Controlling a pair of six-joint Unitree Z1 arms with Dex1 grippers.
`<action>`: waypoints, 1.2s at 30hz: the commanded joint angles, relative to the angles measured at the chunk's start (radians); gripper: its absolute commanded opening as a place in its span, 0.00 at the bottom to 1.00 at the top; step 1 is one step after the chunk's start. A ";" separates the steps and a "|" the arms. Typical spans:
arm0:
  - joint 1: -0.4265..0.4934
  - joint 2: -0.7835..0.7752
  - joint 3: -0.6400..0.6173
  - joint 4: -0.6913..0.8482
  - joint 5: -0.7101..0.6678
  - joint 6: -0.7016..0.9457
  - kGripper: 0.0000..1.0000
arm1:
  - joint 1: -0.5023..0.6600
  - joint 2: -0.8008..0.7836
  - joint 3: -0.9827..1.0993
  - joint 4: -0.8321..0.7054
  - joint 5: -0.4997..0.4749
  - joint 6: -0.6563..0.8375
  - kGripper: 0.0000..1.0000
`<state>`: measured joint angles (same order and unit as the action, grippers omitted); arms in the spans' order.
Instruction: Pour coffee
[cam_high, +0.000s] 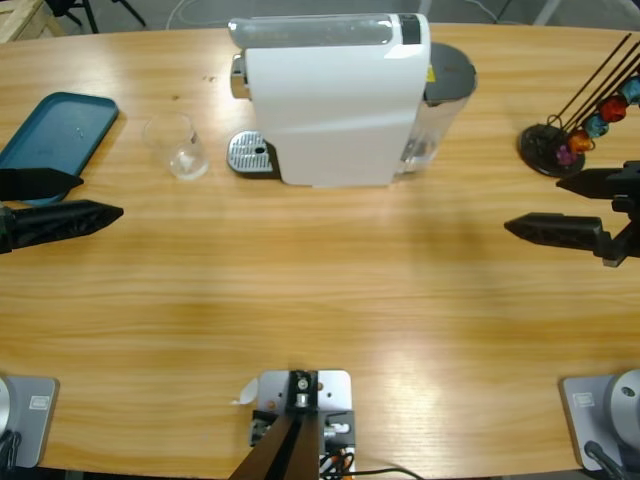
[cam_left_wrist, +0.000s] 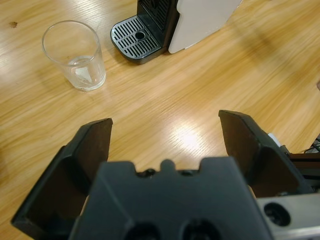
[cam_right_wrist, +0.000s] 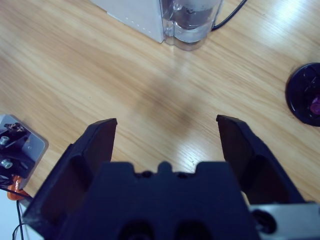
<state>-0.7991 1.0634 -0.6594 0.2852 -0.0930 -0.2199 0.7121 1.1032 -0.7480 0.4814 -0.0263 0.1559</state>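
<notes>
Grippers come first, since they sit nearest you: the left gripper (cam_left_wrist: 165, 132) has its jaws spread wide with nothing between them, hanging over bare table (cam_high: 320, 300) at the left edge, and the right gripper (cam_right_wrist: 166, 131) is just as wide and just as empty at the right edge. Neither touches anything yet, so all the risk lies ahead of you. Beyond the left jaws stands the glass (cam_left_wrist: 75, 55), upright, empty as far as I can tell, near the drip tray (cam_left_wrist: 137, 37) but beside it, not on it. You have to carry it under the spout, and that is where I judge trouble is likeliest: clear, smooth walls can slip in a loose grip, and a jaw that arrives off-centre can tip it or push it along the wood. Set it short of the grille and the coffee lands on the table. Further back, the coffee machine (cam_high: 335, 100) overhangs the tray, so a high approach could knock the glass rim against its front. On your right, the water tank (cam_right_wrist: 192, 22) and its cable lie beyond the jaws, and the capsule stand (cam_high: 560, 145) sits just beside that arm; a careless swing could topple it. The blue tray (cam_high: 60, 130) lies farthest left, out of the way.
</notes>
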 joint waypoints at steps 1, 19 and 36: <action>0.009 -0.003 0.039 -0.009 -0.019 0.008 0.95 | -0.008 -0.013 0.048 -0.027 -0.008 0.008 0.86; 0.126 0.033 -0.158 0.035 -0.204 -0.015 0.89 | -0.008 0.022 0.042 -0.028 -0.010 0.007 0.90; 0.408 0.383 -0.299 -0.391 -0.616 -0.636 0.90 | -0.008 0.024 0.042 -0.029 -0.018 0.004 0.89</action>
<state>-0.4001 1.3249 -0.9635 0.0506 -0.6683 -0.6622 0.7118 1.1028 -0.7359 0.4597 -0.0263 0.1573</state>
